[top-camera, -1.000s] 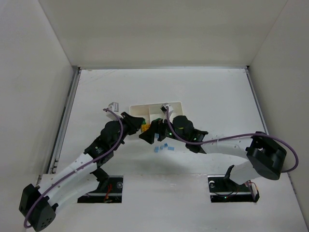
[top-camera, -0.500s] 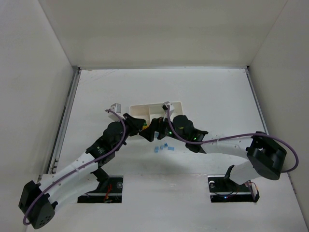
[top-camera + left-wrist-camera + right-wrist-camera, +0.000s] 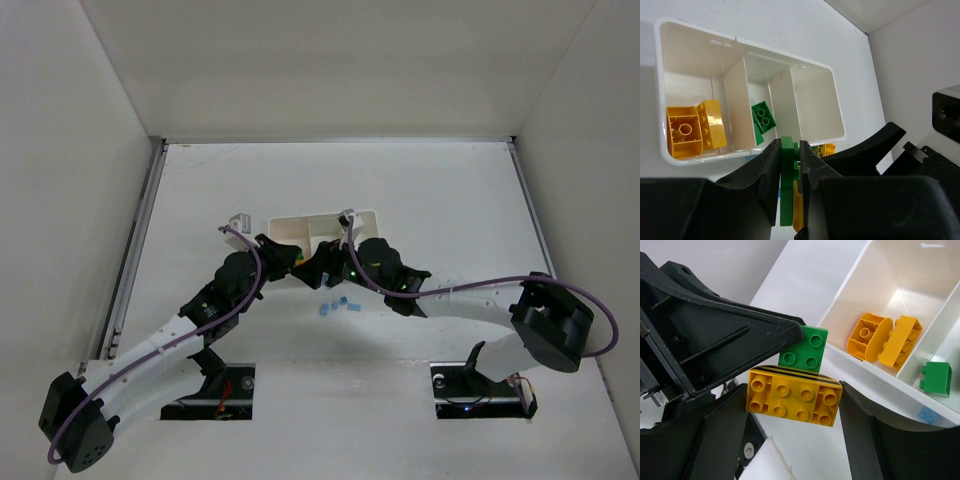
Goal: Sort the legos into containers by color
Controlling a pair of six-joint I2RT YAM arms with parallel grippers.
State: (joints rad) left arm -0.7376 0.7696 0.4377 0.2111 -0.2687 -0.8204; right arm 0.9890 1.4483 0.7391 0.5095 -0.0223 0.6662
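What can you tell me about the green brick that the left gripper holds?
The green brick is thin glossy plastic with round studs on one face. The left gripper is shut on it and holds it on edge, in front of the white tray. A yellow brick with black stripes overlaps one end of it and seems stuck onto it.

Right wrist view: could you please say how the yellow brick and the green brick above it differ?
The yellow brick is long, with eight studs; the green brick is shorter, squarish. The green brick is clamped by the left gripper; the yellow brick sits between the jaws of the right gripper, grip unclear. Neither is in the tray.
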